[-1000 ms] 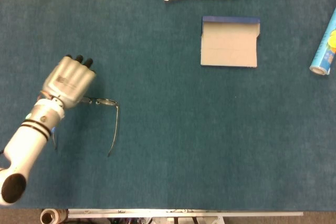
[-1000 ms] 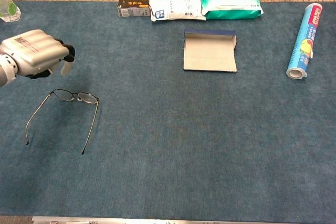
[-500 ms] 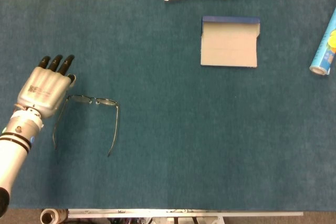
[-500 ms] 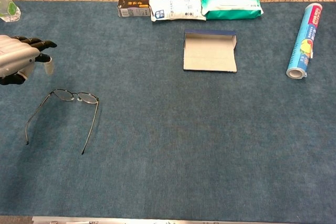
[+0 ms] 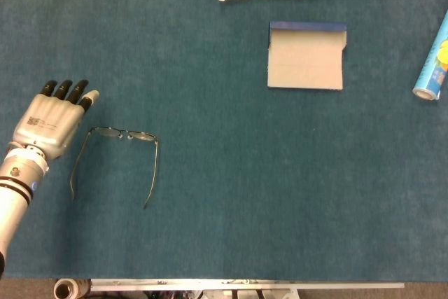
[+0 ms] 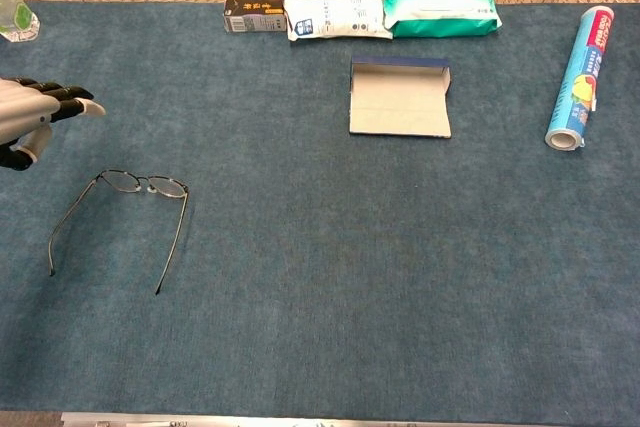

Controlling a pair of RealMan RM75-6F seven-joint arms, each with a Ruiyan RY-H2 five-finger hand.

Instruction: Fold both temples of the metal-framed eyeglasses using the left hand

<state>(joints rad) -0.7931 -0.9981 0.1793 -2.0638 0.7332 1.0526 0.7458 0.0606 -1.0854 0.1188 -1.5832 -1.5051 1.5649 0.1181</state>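
Metal-framed eyeglasses (image 5: 122, 134) lie on blue bench (image 5: 231, 194), lenses toward far side, both temples splayed open toward me. My left hand (image 5: 47, 122) has drawn back leftward from over frame; a second ago it hovered curled above lenses, now fingers stretched flat, holding nothing, just beside left temple (image 5: 78, 162). Right hand not visible. Frame unmoved. Judgement: no fold done yet; I likely line up sideways push on left temple.
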